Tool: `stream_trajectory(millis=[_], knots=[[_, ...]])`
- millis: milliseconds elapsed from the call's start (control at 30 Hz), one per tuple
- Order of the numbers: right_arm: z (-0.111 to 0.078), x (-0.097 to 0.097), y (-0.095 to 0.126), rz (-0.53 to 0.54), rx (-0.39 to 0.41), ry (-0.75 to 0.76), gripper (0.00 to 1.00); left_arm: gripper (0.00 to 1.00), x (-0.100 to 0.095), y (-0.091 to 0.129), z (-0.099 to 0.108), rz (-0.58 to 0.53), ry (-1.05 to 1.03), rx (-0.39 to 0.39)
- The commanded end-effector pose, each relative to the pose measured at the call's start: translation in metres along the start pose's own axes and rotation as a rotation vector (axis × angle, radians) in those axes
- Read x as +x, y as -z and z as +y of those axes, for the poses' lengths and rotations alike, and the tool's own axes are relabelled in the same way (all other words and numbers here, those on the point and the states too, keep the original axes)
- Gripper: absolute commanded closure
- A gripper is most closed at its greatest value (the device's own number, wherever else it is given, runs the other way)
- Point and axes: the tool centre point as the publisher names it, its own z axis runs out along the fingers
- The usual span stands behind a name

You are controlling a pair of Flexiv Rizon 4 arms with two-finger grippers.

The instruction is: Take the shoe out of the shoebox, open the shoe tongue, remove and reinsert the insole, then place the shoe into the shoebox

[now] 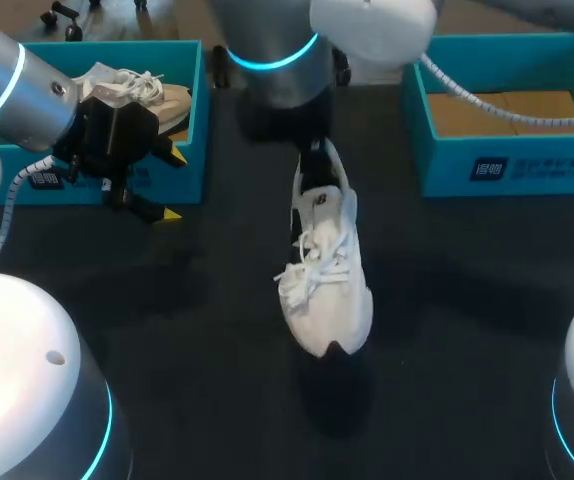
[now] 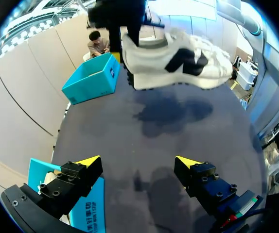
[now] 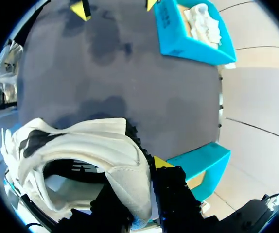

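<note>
Head view: shoe [image 1: 325, 265] out, heel clamped in right end effector [image 3: 139, 189]; left end effector [image 2: 137, 167] open, should spread tongue [image 1: 314, 228] next.

Table [image 1: 197, 330] centre is taken by the shoe [image 1: 327, 270], hung clear of the surface from the right arm [image 1: 277, 60], which comes down at 12 o'clock. Left box [image 1: 199, 120] blocks 10 o'clock, with a second shoe [image 1: 137, 88] filling it. Left gripper [image 1: 171, 185], fingers spread, sits just in front of that box. Right box [image 1: 527, 165] blocks 2 o'clock. Bare table from 3 through 6 to 9 o'clock. Between the boxes, narrow gaps either side of the arm.
</note>
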Motion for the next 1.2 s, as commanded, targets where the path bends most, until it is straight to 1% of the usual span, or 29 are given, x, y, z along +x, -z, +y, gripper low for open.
stream_trajectory(millis=[33,533,667,733,800,933,1033,1200], knots=[[-0.014,0.008,0.018,-0.004,-0.037,-0.042,1.0,0.0,0.001,0.001,0.0,-0.001,-0.001,-0.003],[-0.014,0.008,0.018,-0.004,-0.037,-0.042,1.0,0.0,0.001,0.001,0.0,-0.001,-0.001,-0.003],[-0.028,0.0,0.013,-0.008,-0.023,-0.037,1.0,0.0,0.001,0.001,0.0,-0.001,-0.001,-0.003],[-0.037,-0.005,0.007,0.016,-0.012,-0.047,1.0,0.0,0.001,0.001,0.0,-0.001,-0.001,-0.003],[-0.043,-0.011,0.004,0.002,-0.022,-0.036,1.0,0.0,0.001,0.001,0.0,-0.001,-0.001,-0.003],[-0.059,-0.025,-0.004,0.017,-0.007,0.022,1.0,0.0,0.001,0.001,0.0,-0.001,-0.001,-0.003],[-0.074,-0.035,-0.009,0.024,-0.001,0.044,1.0,0.0,0.001,0.001,0.0,-0.001,-0.001,-0.003],[-0.103,-0.057,-0.017,0.02,-0.013,0.071,1.0,0.0,0.001,0.001,0.0,-0.001,-0.001,-0.003]])
